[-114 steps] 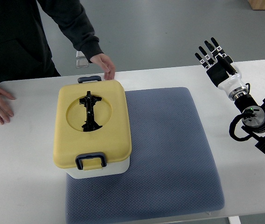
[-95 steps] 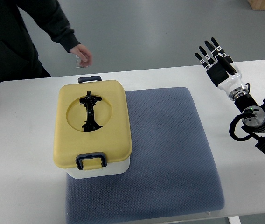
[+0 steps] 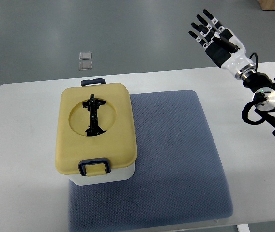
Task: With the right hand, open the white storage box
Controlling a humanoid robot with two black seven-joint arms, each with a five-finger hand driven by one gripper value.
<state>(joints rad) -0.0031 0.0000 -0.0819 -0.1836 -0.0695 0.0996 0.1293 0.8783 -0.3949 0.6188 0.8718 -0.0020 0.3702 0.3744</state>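
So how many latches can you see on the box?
2: one latch on the box's near end, one on its far end. The sides may hide others.

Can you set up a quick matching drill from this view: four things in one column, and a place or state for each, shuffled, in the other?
Things:
1. right hand
2. yellow lid
3. blue mat
4. front latch

Places or states:
A. lying flat on the table
B. raised at the upper right, fingers spread
C. closed on the white box
D. at the lid's near edge

Pairs: 1-B, 2-C, 3-A, 4-D
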